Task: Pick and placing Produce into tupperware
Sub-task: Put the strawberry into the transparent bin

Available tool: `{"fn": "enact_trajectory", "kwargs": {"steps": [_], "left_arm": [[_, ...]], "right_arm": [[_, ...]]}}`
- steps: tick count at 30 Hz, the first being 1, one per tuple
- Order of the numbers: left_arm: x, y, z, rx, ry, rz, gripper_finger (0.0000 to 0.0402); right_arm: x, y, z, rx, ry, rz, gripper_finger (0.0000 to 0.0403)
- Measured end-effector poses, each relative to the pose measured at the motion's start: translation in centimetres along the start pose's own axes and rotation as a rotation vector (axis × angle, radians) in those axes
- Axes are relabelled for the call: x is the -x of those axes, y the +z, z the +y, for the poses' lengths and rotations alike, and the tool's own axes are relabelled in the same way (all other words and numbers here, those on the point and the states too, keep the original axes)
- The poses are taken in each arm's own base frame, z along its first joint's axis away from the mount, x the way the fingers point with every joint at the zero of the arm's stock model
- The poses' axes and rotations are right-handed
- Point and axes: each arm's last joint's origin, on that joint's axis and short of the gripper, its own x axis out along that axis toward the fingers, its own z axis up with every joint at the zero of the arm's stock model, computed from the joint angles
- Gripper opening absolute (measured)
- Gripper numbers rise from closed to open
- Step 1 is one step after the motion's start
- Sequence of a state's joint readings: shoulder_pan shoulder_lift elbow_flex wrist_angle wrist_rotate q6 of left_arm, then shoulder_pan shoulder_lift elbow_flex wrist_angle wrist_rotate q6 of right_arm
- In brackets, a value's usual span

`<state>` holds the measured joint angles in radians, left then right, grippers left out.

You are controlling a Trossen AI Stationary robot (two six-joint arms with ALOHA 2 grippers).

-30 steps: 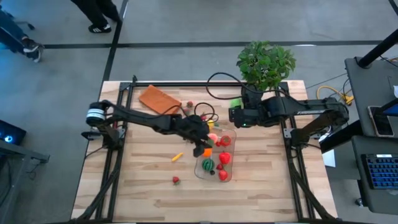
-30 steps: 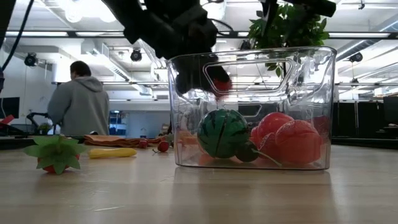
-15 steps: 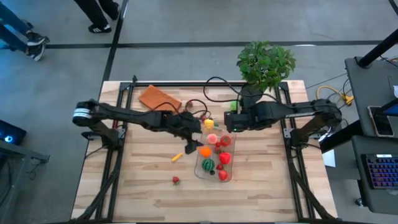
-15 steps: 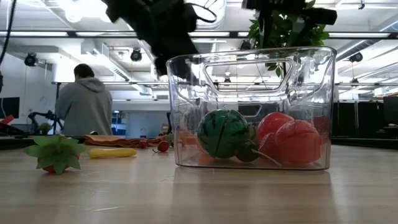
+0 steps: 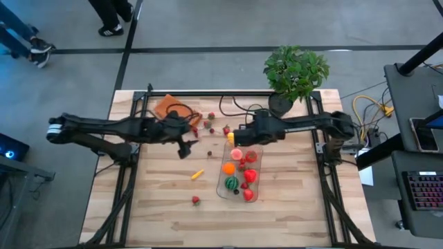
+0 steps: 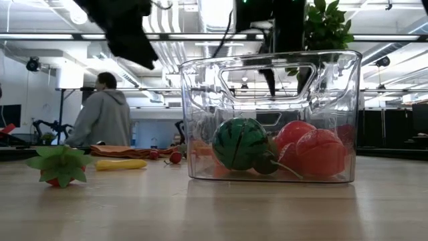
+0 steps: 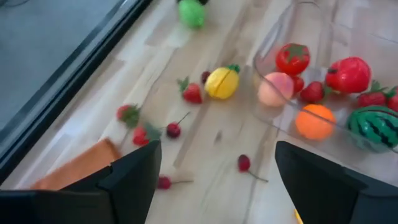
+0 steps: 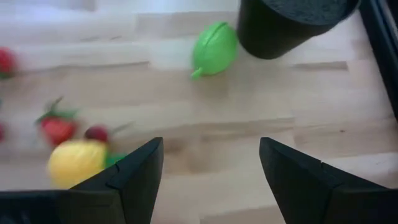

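Change since earlier: the left gripper (image 5: 185,146) is pulling back from over the tupperware (image 5: 240,173) toward the far-left loose pieces, and an orange fruit (image 5: 228,168) is still lying inside the tub; the right gripper (image 5: 234,135) is reaching further in over the table's middle.
Left gripper: fingers spread wide in its wrist view, holding nothing; it is hanging above the table between the orange-brown pad (image 5: 168,108) and the tub, probably heading for another pick.
Right gripper: fingers also spread apart and empty, hovering just above the yellow lemon (image 8: 76,162), which is sitting just beside the tub's far rim; this is looking like the next grasp.
Tupperware: standing upright near the table's centre, holding a small watermelon (image 6: 239,143), red pieces and the orange fruit, so the task is looking partly done.
Produce outside: small red pieces (image 7: 192,93) are scattered by the pad, a green fruit (image 8: 214,48) is resting near the plant pot (image 8: 290,25), a strawberry (image 5: 196,200) and a yellow banana-like piece (image 5: 197,174) are lying on the near-left boards.
Background: a person (image 6: 105,118) is standing well beyond the table.
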<state>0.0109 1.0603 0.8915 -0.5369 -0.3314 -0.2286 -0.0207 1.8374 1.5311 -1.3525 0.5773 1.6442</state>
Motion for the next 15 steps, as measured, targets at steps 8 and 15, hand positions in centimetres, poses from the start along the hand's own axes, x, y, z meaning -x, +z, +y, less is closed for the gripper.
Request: {"fn": "enact_trajectory", "kwargs": {"steps": [8,15], "left_arm": [[1.9,-2.6,1.4,0.044,0.014,-0.048,0.0299],[2.4,-3.8,1.8,0.02,0.012,-0.066,0.0299]], "right_arm": [[-5.0,1.1,1.5,-0.22,-0.148,-0.009,0.0258],[-8.1,2.3,2.9,-0.353,-0.18,0.024,0.0258]]}}
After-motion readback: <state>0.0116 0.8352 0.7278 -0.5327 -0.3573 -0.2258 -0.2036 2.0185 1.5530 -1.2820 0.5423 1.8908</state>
